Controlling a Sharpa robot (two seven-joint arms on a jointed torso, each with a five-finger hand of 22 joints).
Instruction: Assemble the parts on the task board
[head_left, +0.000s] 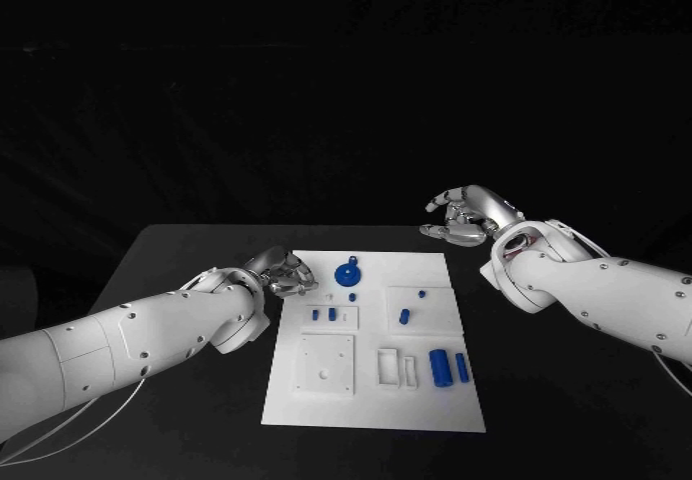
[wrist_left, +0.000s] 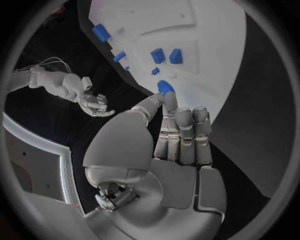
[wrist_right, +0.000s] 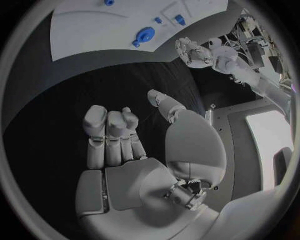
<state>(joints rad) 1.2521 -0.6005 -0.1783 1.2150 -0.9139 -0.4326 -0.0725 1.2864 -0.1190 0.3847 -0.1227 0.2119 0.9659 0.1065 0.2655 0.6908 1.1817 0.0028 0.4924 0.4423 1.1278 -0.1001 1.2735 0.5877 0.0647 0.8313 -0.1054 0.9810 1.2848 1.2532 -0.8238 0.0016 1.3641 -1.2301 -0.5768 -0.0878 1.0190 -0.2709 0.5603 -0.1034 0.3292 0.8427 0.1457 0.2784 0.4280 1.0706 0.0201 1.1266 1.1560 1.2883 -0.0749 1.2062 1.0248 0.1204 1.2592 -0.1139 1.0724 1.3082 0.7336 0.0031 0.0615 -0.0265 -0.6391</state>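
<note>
The white task board (head_left: 378, 400) lies in the middle of the black table. A round blue part (head_left: 348, 272) with a small knob sits near its far edge. Small blue pieces (head_left: 323, 314) stand in a raised block. Two blue cylinders (head_left: 449, 367) lie at the right. My left hand (head_left: 283, 272) hovers at the board's left edge beside the round part (wrist_left: 164, 87), fingers (wrist_left: 181, 132) curled in, nothing in them. My right hand (head_left: 469, 215) is raised beyond the board's far right corner, fingers (wrist_right: 109, 132) curled in on nothing.
A white square block (head_left: 327, 363) and two open slots (head_left: 398, 366) sit on the board's near half. Two more small blue pieces (head_left: 413, 306) lie in the plate at its right middle. Bare black table (head_left: 577, 400) surrounds the board on both sides.
</note>
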